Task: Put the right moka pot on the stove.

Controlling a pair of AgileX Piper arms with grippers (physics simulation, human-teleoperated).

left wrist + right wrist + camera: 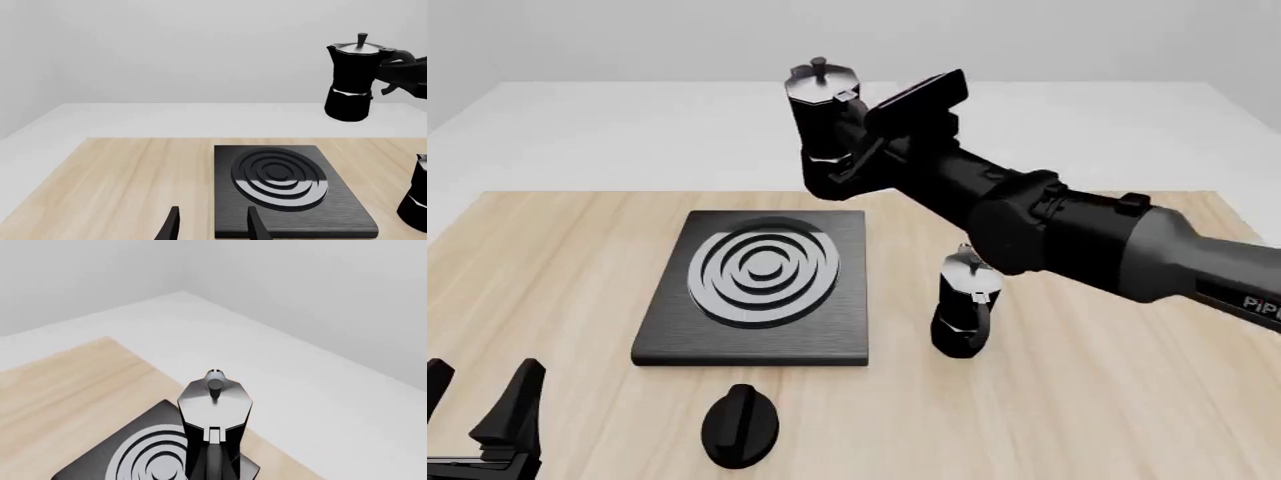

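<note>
The right moka pot [822,120] is black and faceted with a silvery lid and a top knob. It hangs upright in the air above the far right corner of the stove [667,340]. My right gripper [860,148] is shut on its side handle. The pot also shows in the left wrist view [350,85] and the right wrist view [215,405]. The stove, a black slab with silver-grey rings, lies flat on the wooden table [1121,400]; it also shows in the left wrist view [227,200] and the right wrist view [150,417]. My left gripper [481,400] is open and empty at the near left.
The twin moka pot [968,305] stands upright on the table just right of the stove, under my right arm; it also shows in the left wrist view [417,200]. A black round knob [739,425] lies in front of the stove.
</note>
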